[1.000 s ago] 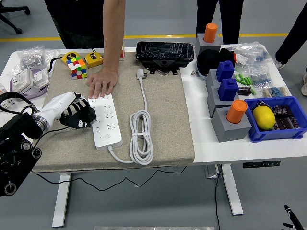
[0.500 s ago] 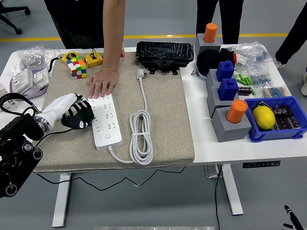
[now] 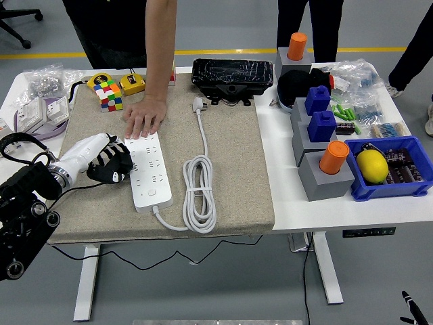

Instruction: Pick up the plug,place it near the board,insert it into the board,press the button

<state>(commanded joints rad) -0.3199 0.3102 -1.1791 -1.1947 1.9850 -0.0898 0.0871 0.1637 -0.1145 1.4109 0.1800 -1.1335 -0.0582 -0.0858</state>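
Note:
A white power strip (image 3: 150, 170) lies lengthwise on the beige mat (image 3: 233, 169). Its white cable is coiled (image 3: 199, 189) to the right and runs up to the white plug (image 3: 199, 104), which lies loose near the mat's far edge. My left hand (image 3: 111, 162), black-fingered with a white wrist, rests on the mat against the strip's left side with curled fingers that hold nothing. A person's hand (image 3: 144, 118) presses flat on the strip's far end. My right arm is out of view except for its tip at the bottom right corner.
A black box (image 3: 235, 73) sits behind the plug. A colour cube (image 3: 109, 94) and yellow tape measures (image 3: 132, 84) lie far left. Grey stands with blue and orange blocks (image 3: 325, 159) and a blue bin (image 3: 389, 169) fill the right side.
My left hand has moved slightly at the strip's side. The person's hand and the plug have stayed put.

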